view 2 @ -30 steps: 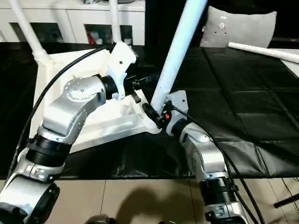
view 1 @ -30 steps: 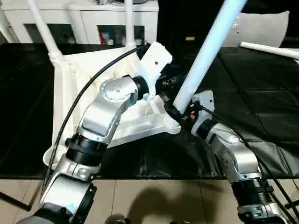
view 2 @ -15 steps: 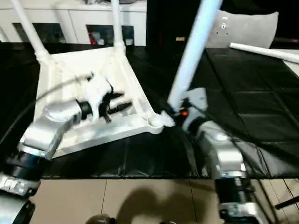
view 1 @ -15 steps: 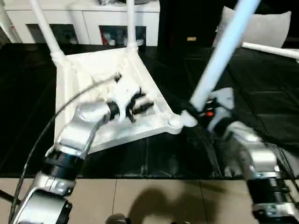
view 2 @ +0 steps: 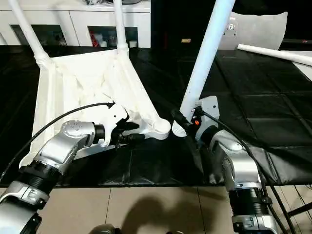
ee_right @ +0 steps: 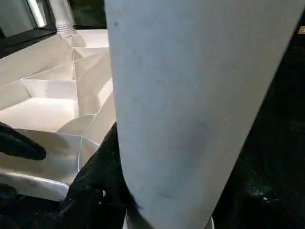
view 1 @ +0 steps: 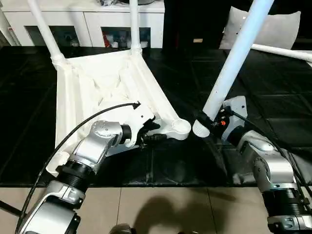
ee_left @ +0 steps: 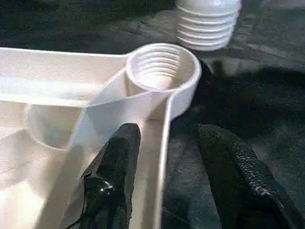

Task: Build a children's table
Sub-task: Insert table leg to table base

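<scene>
The children's table's white tabletop lies upside down on the black cover, ribs facing up. Two white legs stand in its far corner sockets. My right gripper is shut on a third leg, held tilted. That leg's threaded end rests just right of the empty near-right socket, apart from it. My left gripper is open at the tabletop's near rim beside that socket. One finger is inside the rim and the other outside.
A fourth white leg lies on the black cover at the far right. A grey cushion leans behind it. White cabinets line the back. Tiled floor runs along the near edge of the work surface.
My left arm has come down from beside the held leg to the tabletop's near rim, and its fingers have spread. The held leg's end has shifted right, off the socket.
</scene>
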{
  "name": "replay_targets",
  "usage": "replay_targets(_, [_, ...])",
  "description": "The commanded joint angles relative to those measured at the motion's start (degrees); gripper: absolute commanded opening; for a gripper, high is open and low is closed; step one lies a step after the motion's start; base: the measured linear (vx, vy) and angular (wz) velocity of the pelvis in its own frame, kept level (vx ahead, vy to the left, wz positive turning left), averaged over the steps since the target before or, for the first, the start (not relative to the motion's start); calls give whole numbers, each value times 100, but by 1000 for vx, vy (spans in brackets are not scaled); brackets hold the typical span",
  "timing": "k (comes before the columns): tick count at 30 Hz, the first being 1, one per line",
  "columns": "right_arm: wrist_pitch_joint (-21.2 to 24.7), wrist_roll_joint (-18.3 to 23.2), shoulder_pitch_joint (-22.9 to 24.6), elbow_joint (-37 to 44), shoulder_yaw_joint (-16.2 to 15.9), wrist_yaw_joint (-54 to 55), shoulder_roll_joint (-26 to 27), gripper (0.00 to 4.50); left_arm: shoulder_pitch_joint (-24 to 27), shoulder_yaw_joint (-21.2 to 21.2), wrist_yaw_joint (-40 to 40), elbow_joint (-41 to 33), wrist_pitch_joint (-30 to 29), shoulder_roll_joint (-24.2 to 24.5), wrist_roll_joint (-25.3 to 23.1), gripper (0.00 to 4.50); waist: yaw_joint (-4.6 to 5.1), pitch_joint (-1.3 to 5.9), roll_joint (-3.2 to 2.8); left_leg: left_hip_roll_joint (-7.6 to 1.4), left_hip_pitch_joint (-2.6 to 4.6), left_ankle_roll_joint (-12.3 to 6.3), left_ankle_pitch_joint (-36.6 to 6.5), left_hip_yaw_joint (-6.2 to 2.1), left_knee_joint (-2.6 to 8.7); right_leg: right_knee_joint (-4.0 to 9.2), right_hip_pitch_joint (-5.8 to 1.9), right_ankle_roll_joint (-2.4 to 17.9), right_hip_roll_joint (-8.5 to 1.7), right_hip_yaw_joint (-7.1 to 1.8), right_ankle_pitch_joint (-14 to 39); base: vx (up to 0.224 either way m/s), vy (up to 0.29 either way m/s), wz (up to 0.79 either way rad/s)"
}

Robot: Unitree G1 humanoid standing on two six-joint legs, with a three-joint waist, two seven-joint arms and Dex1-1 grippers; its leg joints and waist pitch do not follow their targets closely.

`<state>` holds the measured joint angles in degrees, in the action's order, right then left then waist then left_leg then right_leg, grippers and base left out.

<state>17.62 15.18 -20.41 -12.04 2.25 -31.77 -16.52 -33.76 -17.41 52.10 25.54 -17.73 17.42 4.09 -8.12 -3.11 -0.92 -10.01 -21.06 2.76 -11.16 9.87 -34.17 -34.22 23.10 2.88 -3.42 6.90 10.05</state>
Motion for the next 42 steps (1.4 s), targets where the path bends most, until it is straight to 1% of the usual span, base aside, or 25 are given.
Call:
replay_targets(1, [64,11,-30,63,26,-17,-36,189,-41,-122,18,162,57,7,-157,227,-1,446,-31,-351,41,-328,-461,-139,335,383,-396,732,-611,-406,879,0,0,0])
replay_targets(4, [72,12,-26,74,15,-19,-41,189,-66,-146,-9,275,148,16,-216,227,1,455,-30,-358,44,-325,-446,-144,333,374,-398,730,-609,-404,826,0,0,0])
replay_targets(6, [78,-2,-10,95,-19,-30,-42,189,-120,-151,-89,472,261,28,-306,199,0,456,-23,-356,40,-334,-423,-145,330,370,-402,744,-609,-405,770,0,0,0])
replay_targets(9, [124,-1,4,144,-70,-76,-50,189,-160,-123,-123,584,258,45,-345,179,-1,451,-27,-354,45,-331,-458,-143,333,377,-402,733,-613,-402,822,0,0,0])
replay_targets(10, [140,0,2,154,-87,-101,-59,189,-160,-118,-114,576,248,55,-347,154,-1,453,-28,-362,41,-324,-456,-148,334,369,-407,739,-620,-405,819,0,0,0])
replay_targets(11, [149,-1,-1,156,-98,-117,-66,189,-166,-119,-106,583,255,60,-350,154,0,451,-8,-362,40,-328,-465,-145,335,376,-408,741,-620,-404,838,0,0,0])
replay_targets(12, [159,5,-16,161,-117,-154,-74,189,-163,-121,-96,572,253,72,-351,147,-4,451,-5,-357,39,-330,-459,-142,332,373,-408,748,-625,-407,858,0,0,0])
replay_targets(13, [167,10,-27,166,-130,-178,-79,189,-165,-120,-88,577,262,76,-356,142,-7,452,-14,-358,40,-338,-442,-141,331,370,-402,753,-621,-406,858,0,0,0])
replay_targets(14, [190,27,-61,176,-161,-238,-85,189,-168,-123,-75,595,274,88,-379,133,-9,452,-6,-361,38,-347,-425,-143,332,368,-404,754,-625,-404,857,0,0,0])
replay_targets(15, [208,44,-92,190,-192,-297,-91,189,-168,-134,-62,611,294,104,-407,108,-7,451,-5,-358,34,-353,-421,-143,330,369,-406,751,-623,-404,854,0,0,0])
replay_targets(16, [214,49,-104,195,-205,-319,-93,189,-167,-139,-57,616,303,110,-418,108,-11,451,-8,-359,37,-358,-430,-143,329,370,-403,749,-623,-403,864,0,0,0])
replay_targets(19, [297,94,-259,253,-397,-616,-131,189,-147,-190,-54,655,322,165,-515,93,3,442,23,-342,15,-385,-418,-142,331,382,-418,669,-617,-395,981,0,0,0])
replay_targets(21, [327,97,-330,263,-482,-785,-169,189,-142,-219,-60,659,327,185,-554,66,7,433,31,-328,23,-381,-466,-133,330,409,-408,616,-616,-393,1196,0,0,0])
replay_targets(22, [337,103,-362,265,-509,-850,-181,189,-139,-226,-57,657,320,191,-560,66,6,431,28,-327,21,-379,-473,-133,330,415,-412,595,-617,-390,1257,0,0,0])
replay_targets(23, [371,112,-413,268,-535,-916,-195,189,-131,-236,-55,641,311,200,-570,55,6,426,21,-332,30,-366,-512,-131,333,431,-394,555,-611,-390,1398,0,0,0])
replay_targets(25, [461,171,-557,302,-581,-1056,-214,189,-106,-302,-44,593,311,246,-642,47,9,419,27,-337,30,-360,-554,-136,341,438,-392,532,-611,-391,1490,0,0,0])
replay_targets(26, [495,197,-604,310,-590,-1096,-216,189,-102,-326,-37,585,318,261,-669,25,10,421,24,-339,31,-363,-559,-137,342,441,-394,525,-612,-391,1508,0,0,0])
replay_targets(28, [531,200,-703,315,-623,-1169,-229,189,-78,-333,36,563,385,268,-672,18,-2,424,17,-352,47,-351,-554,-140,343,434,-375,523,-615,-397,1490,0,0,0])
replay_targets(29, [593,241,-774,302,-626,-1221,-199,189,-30,-373,187,472,502,299,-673,12,-7,435,25,-358,47,-348,-507,-142,343,410,-377,549,-614,-402,1382,0,0,0])
replay_targets(30, [616,260,-805,290,-630,-1243,-181,188,0,-407,273,414,572,322,-679,5,-4,442,36,-371,38,-357,-451,-149,345,380,-382,599,-620,-408,1234,0,0,0])
replay_targets(32, [633,279,-835,268,-636,-1266,-156,188,39,-461,382,338,666,359,-694,0,-16,451,23,-378,56,-373,-418,-136,331,354,-364,727,-629,-421,982,0,0,0])
replay_targets(33, [619,243,-860,207,-700,-1302,-117,188,118,-558,588,199,790,430,-692,0,-21,447,40,-371,44,-383,-406,-134,333,359,-372,732,-632,-420,971,0,0,0])
replay_targets(35, [621,188,-866,107,-796,-1336,-71,188,185,-639,733,79,874,501,-713,0,-26,450,28,-374,44,-352,-403,-135,336,342,-366,744,-635,-419,956,0,0,0])
replay_targets(38, [635,118,-851,1,-875,-1342,-63,188,190,-642,733,71,886,517,-722,0,-34,446,20,-370,50,-318,-436,-128,337,357,-363,741,-632,-417,1030,0,0,0])
replay_targets(42, [581,-28,-795,-288,-962,-1329,-68,188,200,-583,792,32,915,561,-731,0,-55,438,18,-368,38,-256,-518,-136,347,369,-377,665,-642,-415,1179,0,0,0])
